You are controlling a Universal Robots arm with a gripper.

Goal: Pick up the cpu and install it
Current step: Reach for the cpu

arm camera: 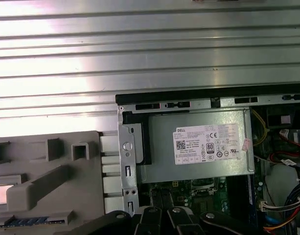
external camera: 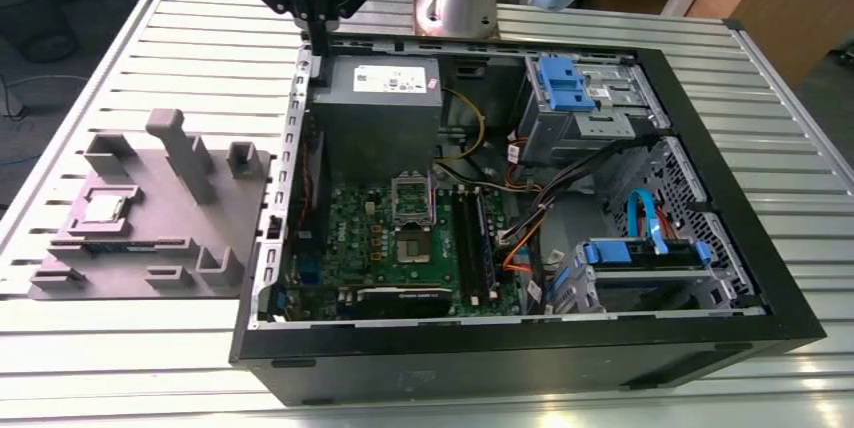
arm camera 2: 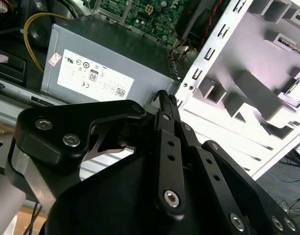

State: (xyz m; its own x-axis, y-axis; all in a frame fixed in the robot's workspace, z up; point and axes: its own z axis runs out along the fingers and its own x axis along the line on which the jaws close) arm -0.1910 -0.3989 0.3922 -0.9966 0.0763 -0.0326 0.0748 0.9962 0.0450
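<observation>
The cpu (external camera: 107,209) is a small pale square chip lying in a recess of the grey fixture block (external camera: 187,198) on the exterior view's left, outside the computer case. In the first wrist view the cpu (arm camera: 5,194) is a bright square in that block. My gripper (external camera: 318,45) hangs over the case's far corner beside the grey power-supply box (external camera: 376,98), well apart from the chip. Its black fingers (arm camera 2: 165,100) are shut together with nothing between them. On the green board, the socket (external camera: 412,247) lies uncovered with its metal frame (external camera: 411,196) lifted.
The open black case (external camera: 747,278) lies on a slatted metal table (external camera: 174,28). Inside it are blue drive brackets (external camera: 566,83), bundled cables (external camera: 534,203) and black memory slots (external camera: 470,238). The fixture block has raised posts (external camera: 171,133) near the chip.
</observation>
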